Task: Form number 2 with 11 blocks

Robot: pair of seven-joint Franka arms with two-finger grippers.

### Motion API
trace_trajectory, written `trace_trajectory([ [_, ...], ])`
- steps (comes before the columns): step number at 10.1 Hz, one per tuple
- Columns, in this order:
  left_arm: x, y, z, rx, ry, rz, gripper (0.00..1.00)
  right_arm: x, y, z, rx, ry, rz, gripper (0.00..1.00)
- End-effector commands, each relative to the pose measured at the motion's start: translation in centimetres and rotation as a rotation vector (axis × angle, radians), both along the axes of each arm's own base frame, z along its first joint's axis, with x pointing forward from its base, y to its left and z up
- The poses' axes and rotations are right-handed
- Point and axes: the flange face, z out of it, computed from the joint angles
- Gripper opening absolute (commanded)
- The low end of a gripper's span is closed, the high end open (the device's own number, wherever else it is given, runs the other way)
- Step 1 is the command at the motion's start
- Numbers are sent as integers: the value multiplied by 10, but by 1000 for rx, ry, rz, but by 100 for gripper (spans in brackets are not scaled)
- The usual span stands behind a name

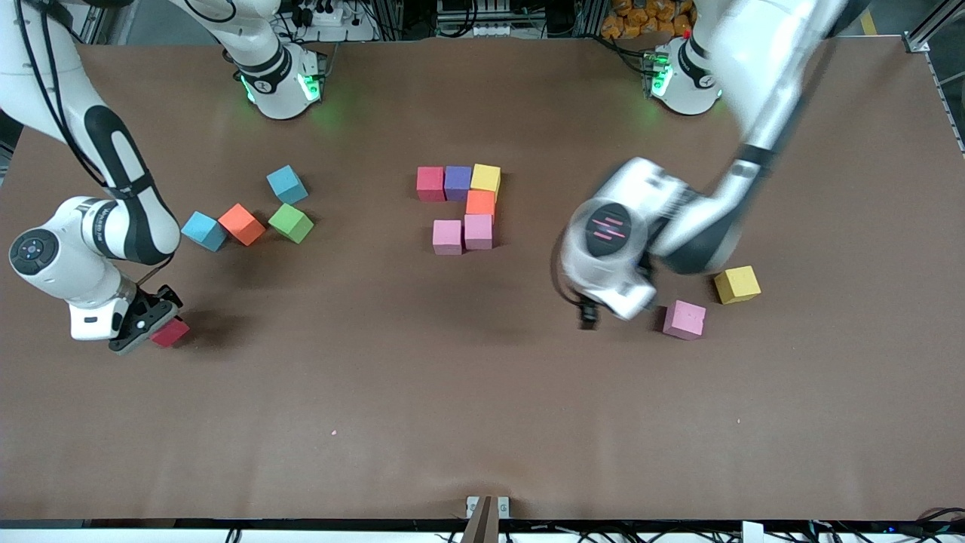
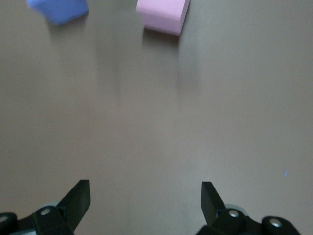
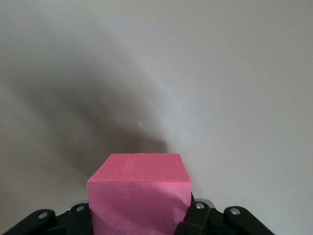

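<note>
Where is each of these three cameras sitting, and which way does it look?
Front view: high above the table, looking down toward both arm bases; both arms show, the right end effector shut on a red block.
Left wrist view: on the left arm's wrist, looking down at the table; its open fingertips show, and a pink block.
Right wrist view: on the right wrist, looking past the held red block.
Shared: that red block shows in the front and right wrist views.

A brown table point(image 1: 482, 392) carries six joined blocks point(image 1: 461, 207) at its middle, loose blue, orange and green cubes point(image 1: 245, 215), plus one yellow cube point(image 1: 736, 284) and one pink cube point(image 1: 684, 320)
</note>
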Motion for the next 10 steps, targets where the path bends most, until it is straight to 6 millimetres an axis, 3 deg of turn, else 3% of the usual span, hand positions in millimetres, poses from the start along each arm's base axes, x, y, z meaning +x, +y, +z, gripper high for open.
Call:
trace_trajectory([
  [1, -6, 84, 2, -87, 12, -111, 100, 0, 72, 44, -8, 22, 113, 31],
  [5, -4, 152, -50, -21, -75, -166, 100, -10, 194, 60, -1, 42, 297, 34],
  [8, 3, 172, -79, 4, -107, -201, 100, -50, 254, 74, 58, 90, 338, 34],
  [10, 1, 178, -102, 19, -87, -222, 100, -64, 291, 63, 55, 103, 402, 34],
])
